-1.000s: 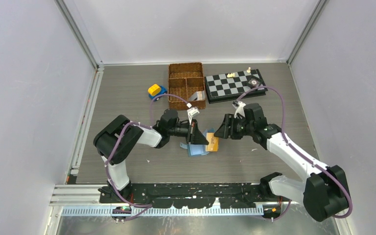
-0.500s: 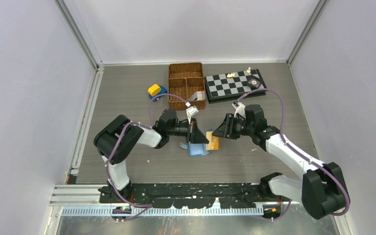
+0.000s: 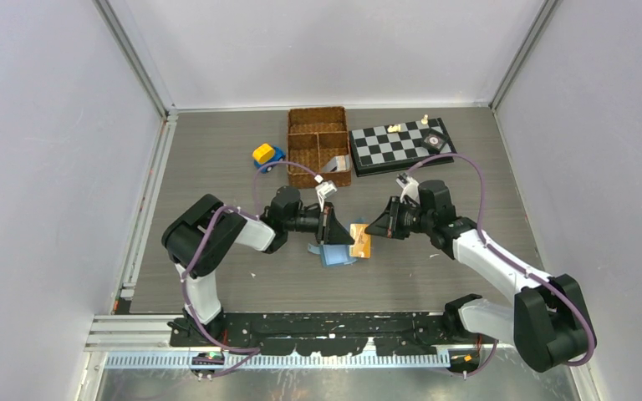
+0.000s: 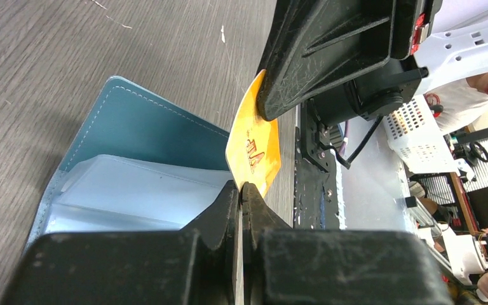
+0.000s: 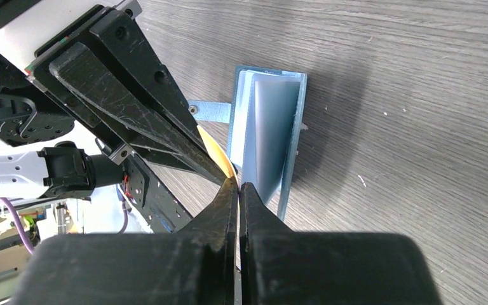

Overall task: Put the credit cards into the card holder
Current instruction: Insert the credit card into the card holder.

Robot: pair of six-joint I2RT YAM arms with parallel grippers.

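An orange-gold credit card [image 3: 360, 240] stands on edge in the air just over the open teal card holder [image 3: 334, 255], which lies on the table. My left gripper [image 3: 340, 235] is shut on the card's [image 4: 254, 149] near edge, as the left wrist view [image 4: 241, 187] shows. My right gripper [image 3: 372, 228] is shut on the opposite edge, with the card [image 5: 218, 154] running away from its tips [image 5: 234, 182]. The card holder's pale blue pockets [image 4: 133, 190] gape open below [image 5: 268, 130]. No other credit cards can be made out for certain.
A brown wicker divided basket [image 3: 318, 144] stands at the back, with a grey flat item in one compartment. A chessboard [image 3: 399, 144] with a few pieces lies to its right. A yellow object on a blue base [image 3: 264, 154] sits left of the basket.
My right gripper has moved a little left onto the orange-gold card and shut on it. The left gripper has kept its grip and barely moved.
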